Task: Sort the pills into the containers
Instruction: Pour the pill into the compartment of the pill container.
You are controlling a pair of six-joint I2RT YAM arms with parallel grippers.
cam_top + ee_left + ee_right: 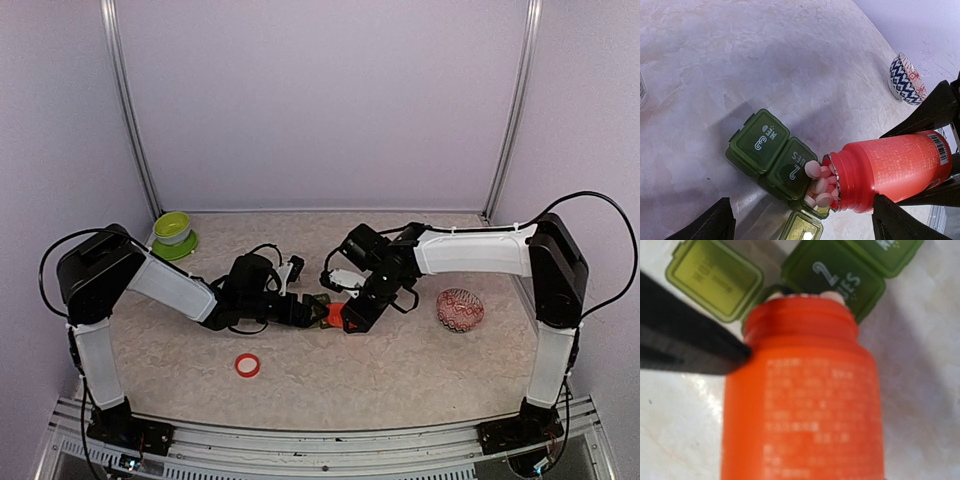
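Right pincer [348,316] clamped on red pill bottle [890,170], tipped sideways, mouth over open end compartment. Pink pills [819,185] crowd mouth. Left pincer [311,313] spread wide, straddling containers [765,145] on worktop [740,60]; compartments 2, 3 lidded.

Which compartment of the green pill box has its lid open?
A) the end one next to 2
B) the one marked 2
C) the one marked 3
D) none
A: in the left wrist view the lid marked 3 and the lid marked 2 are shut, while the end lid lies flipped open by the pill bottle.
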